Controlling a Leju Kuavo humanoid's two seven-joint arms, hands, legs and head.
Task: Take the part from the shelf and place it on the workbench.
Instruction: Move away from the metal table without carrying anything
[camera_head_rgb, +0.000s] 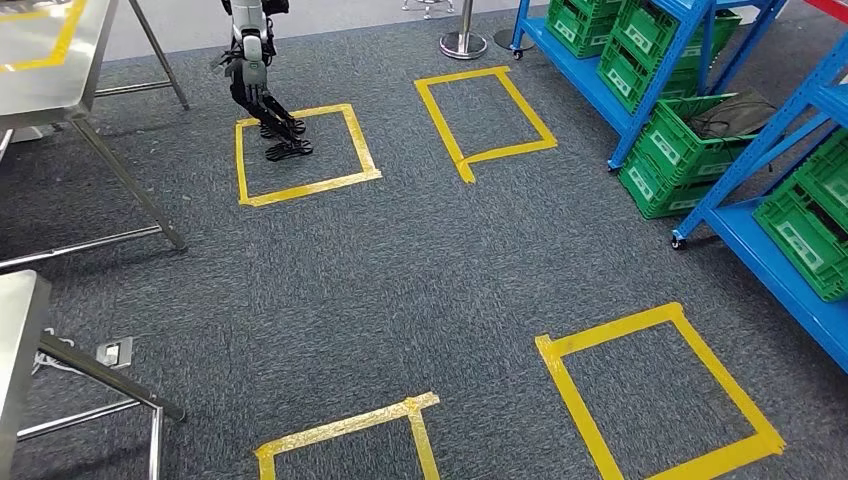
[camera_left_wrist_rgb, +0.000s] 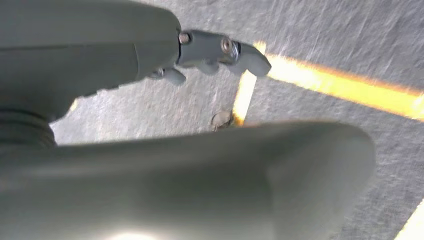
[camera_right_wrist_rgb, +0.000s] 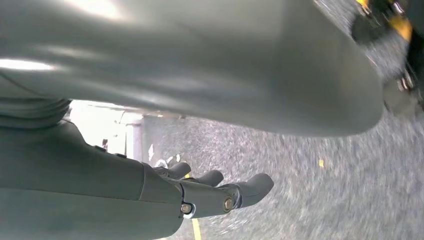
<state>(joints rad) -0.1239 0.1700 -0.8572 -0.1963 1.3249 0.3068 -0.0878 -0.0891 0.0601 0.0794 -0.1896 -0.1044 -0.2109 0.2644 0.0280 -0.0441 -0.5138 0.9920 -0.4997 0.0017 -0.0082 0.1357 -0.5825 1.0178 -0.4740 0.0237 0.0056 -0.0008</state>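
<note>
Beside the blue shelf (camera_head_rgb: 640, 110), nothing is taken yet; left hand (camera_left_wrist_rgb: 220, 55) and right hand (camera_right_wrist_rgb: 215, 192) hang with fingers apart, holding nothing; the whole task remains

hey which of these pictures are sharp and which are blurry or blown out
Head view: sharp and evenly lit across the carpet, the yellow tape squares and the green crates. Left wrist view: tape line smeared and glowing, left hand soft. Right wrist view: carpet motion-blurred, a white overexposed patch beside the right hand.
</note>
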